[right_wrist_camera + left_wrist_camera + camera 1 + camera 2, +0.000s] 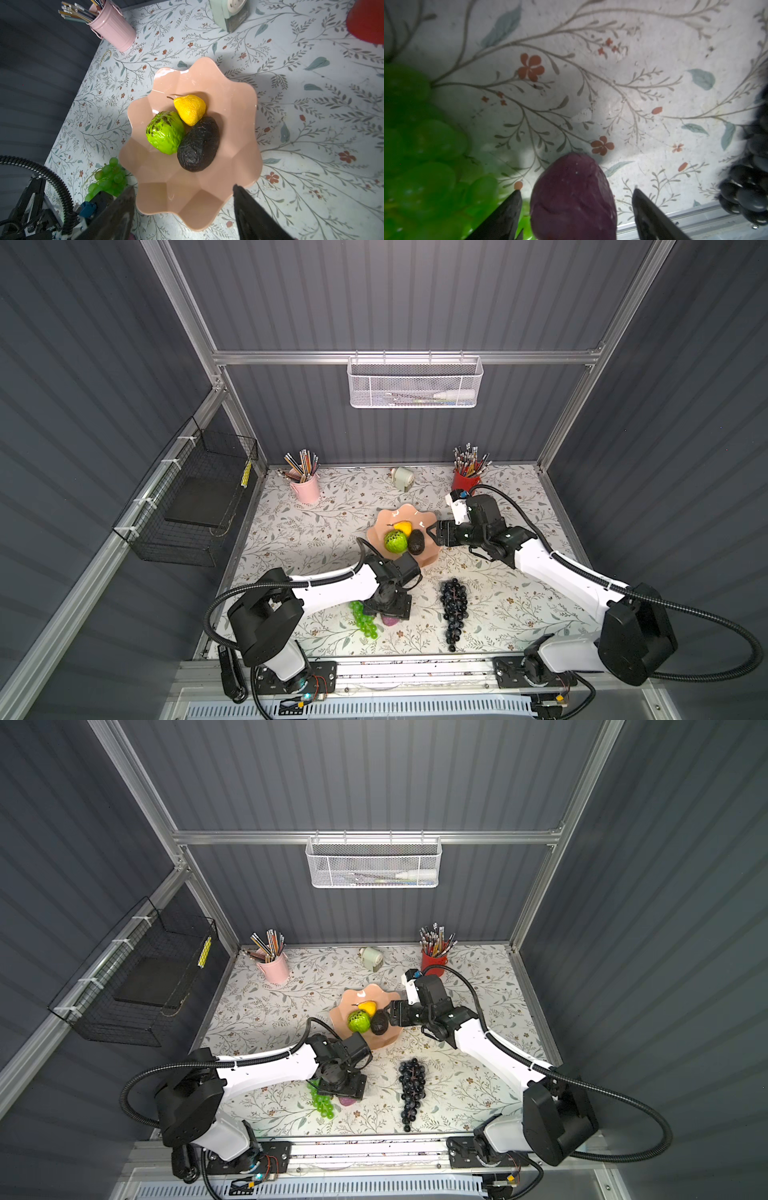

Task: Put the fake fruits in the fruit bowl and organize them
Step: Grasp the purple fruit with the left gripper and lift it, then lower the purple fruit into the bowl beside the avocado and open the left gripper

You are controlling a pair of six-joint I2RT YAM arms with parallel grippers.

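On the robot side of the fruit bowl (pixel 239 124), I see the green grape bunch (pixel 425 145) and the dark grape bunch (pixel 454 605) flanking the purple lump (pixel 571 209) on the surface (pixel 633 62). My left gripper (pixel 576 190) straddles the lump, jaws apart. My right gripper (pixel 183 187) hangs open over the bowl's rim, with the yellow pear, green ball (pixel 165 135) and avocado (pixel 198 145) inside.

Floral-print bench (pixel 316 526): peach fruit bowl (pixel 390 516) mid; pink pencil cup (pixel 306 489) rear left, red pencil cup (pixel 464 481) rear right, mint pencil sharpener (pixel 402 478) between; near front edge green grape bunch (pixel 365 622), purple lump (pixel 573 199) just beside, dark grape bunch (pixel 454 610) apart rightward

Yellow pear, avocado (pixel 198 144), green ball (pixel 164 133) in bowl (pixel 234 99)
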